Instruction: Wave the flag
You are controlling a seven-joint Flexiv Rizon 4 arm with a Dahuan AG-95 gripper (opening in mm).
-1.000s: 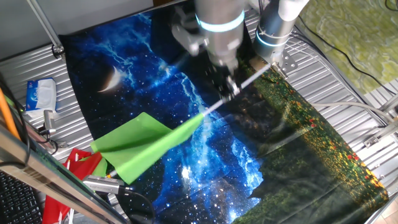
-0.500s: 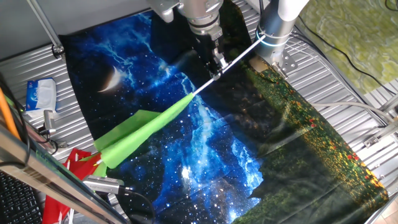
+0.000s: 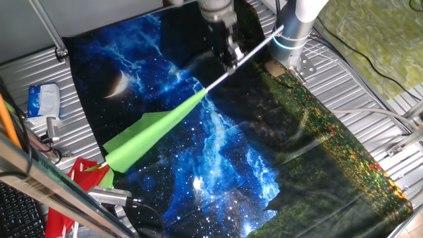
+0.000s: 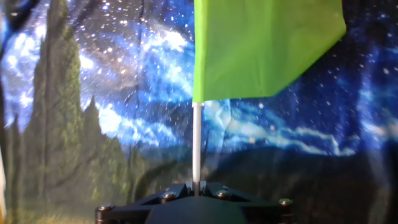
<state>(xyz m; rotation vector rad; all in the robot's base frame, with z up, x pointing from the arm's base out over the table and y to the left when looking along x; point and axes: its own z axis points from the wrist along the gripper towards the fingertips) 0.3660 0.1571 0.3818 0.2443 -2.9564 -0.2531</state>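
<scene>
The flag [image 3: 155,132] is a lime-green cloth on a thin white stick; it slants from upper right down to lower left over the starry mat [image 3: 198,165]. My gripper [image 3: 229,56] is shut on the stick near its upper part, at the top centre of the fixed view. In the hand view the stick [image 4: 196,143] rises from between the closed jaws of the gripper [image 4: 196,188] and the green cloth [image 4: 264,46] fills the upper right.
A red and green cloth [image 3: 82,178] lies at the lower left by the mat's corner. A blue and white packet [image 3: 43,100] lies on the slatted metal table [image 3: 370,86] at the left. A second arm's base [image 3: 291,33] stands at the top right.
The gripper has moved up and away with the stick. The flag has come up too, and its cloth shows narrower, folded edge-on.
</scene>
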